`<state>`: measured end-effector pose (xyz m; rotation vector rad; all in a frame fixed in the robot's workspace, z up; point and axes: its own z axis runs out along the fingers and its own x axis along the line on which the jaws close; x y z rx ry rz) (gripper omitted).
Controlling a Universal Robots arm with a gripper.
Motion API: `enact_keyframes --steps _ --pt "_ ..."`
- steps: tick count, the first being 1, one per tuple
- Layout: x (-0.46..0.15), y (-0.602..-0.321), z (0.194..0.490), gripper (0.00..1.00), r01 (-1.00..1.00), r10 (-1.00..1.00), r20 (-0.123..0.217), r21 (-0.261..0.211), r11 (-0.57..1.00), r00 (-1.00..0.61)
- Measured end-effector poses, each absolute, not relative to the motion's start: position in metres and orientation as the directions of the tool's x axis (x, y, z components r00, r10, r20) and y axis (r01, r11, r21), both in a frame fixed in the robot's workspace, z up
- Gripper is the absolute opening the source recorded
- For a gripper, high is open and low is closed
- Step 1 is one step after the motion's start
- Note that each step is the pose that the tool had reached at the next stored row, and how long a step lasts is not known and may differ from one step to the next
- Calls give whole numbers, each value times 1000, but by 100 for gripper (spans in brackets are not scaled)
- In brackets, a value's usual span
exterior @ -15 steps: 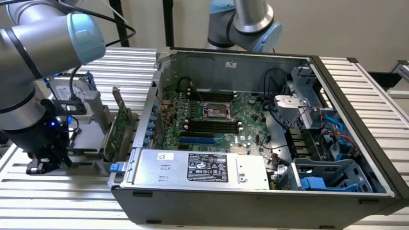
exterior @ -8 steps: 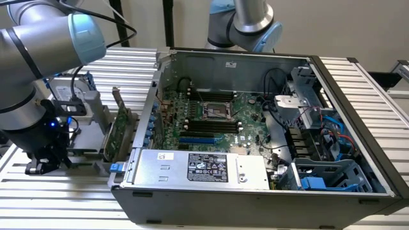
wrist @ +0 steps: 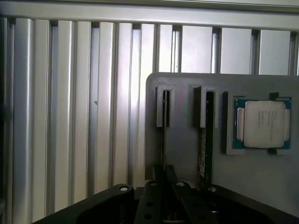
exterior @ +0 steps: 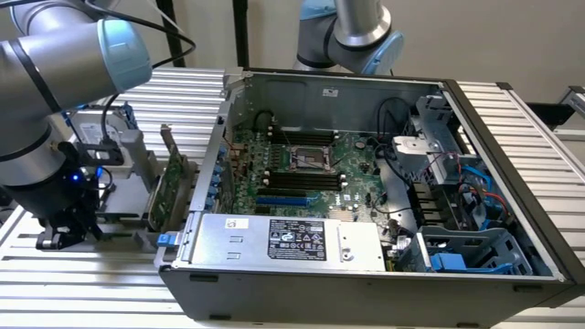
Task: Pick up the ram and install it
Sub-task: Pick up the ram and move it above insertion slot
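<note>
Ribbed aluminium table (exterior: 92, 288) with an open PC case (exterior: 512, 137) lying on it, exterior view first. The gripper (exterior: 64, 236) is down low at the exterior view's left, right at the grey parts holder (exterior: 123, 161) and well apart from the motherboard (exterior: 311, 161). Inside the case there's the board, a power supply (exterior: 279, 240) along the near wall, and a drive cage (exterior: 466, 250) with blue bits at the exterior view's right. The black memory slots (exterior: 297, 179) look bare to me, so I'd say nothing's installed yet. The holder carries a tall green expansion card (exterior: 169, 195) standing on edge, plus a hard drive (exterior: 96, 130) behind it.

Wrist view looks straight down on the holder. A processor (wrist: 261, 123) sits in its square pocket. Next to it are two narrow slots. The ram (wrist: 204, 154) stands edge-on in the one beside the processor, green edge showing. The gripper (wrist: 163, 175) hangs over the other slot (wrist: 163, 109), where a thin dark edge runs. That could be a second stick, can't tell. Also can't tell how far open the gripper is or whether it's got hold of anything. My read is pick-up stage at best, with the lift and the install both left to do.
</note>
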<state>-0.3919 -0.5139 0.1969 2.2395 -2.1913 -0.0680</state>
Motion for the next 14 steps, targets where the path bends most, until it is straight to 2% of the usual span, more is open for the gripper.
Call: enact_keyframes --steps 14 --pt "-391 -514 202 0 -999 -999 -26 36 -22 21"
